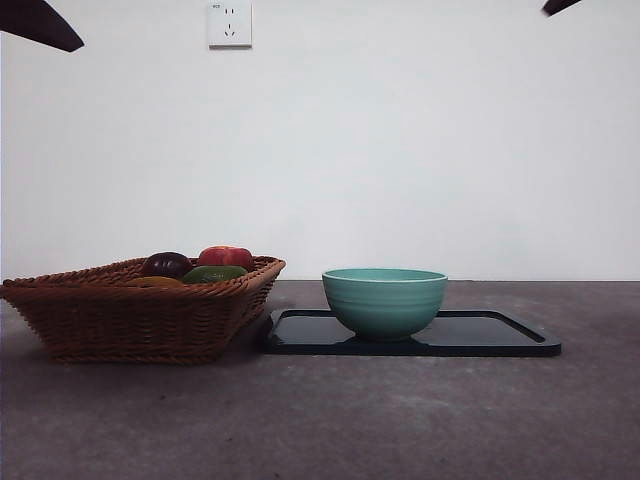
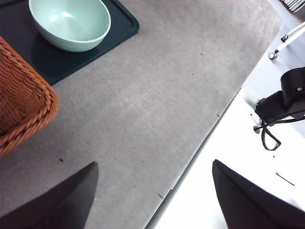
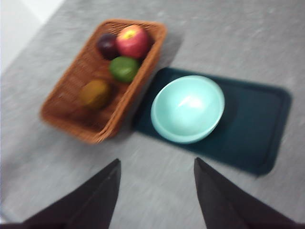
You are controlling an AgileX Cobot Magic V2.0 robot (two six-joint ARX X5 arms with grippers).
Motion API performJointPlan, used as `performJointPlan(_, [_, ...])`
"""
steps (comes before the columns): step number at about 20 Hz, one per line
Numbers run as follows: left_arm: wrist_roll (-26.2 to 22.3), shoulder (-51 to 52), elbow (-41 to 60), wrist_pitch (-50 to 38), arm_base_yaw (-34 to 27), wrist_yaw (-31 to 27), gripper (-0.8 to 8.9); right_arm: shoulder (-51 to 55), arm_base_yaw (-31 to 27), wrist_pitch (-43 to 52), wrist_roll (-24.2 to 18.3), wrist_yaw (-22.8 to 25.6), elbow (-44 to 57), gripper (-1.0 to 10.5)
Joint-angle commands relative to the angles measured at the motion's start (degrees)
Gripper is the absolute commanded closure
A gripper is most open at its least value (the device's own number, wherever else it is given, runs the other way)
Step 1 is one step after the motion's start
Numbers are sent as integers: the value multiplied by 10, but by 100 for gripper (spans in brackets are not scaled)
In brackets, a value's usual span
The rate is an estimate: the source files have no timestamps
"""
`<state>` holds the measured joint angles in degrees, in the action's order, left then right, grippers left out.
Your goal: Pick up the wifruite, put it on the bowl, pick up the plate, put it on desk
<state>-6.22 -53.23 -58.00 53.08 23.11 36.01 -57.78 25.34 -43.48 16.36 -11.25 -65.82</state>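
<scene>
Brown-orange wifruite (image 3: 96, 93) in basket (image 3: 62, 107), clear only from right wrist; both tools released, empty.

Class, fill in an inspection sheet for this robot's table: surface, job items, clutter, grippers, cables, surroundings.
Surface: grey desk, bare in front.
Job items: brown-orange fruit lies in the wicker basket; empty teal bowl stands on the dark tray.
Clutter: red apple, purple fruit, green fruit in the basket.
Grippers: left gripper and right gripper open, holding nothing.
Cables: black cable beside the desk.
Surroundings: white wall, socket.
</scene>
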Motion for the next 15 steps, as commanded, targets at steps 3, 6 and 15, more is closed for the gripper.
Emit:
performJointPlan(3, [-9, -3, -5, -4, 3, 4, 442, -129, -29, 0, -44, 2, -77, 680])
performJointPlan(6, [-9, -3, -5, -4, 3, 4, 442, -214, -49, -1, -64, 2, -113, 680])
performJointPlan(15, [-8, -3, -5, -8, 3, 4, 442, -379, -57, 56, -78, 2, -124, 680])
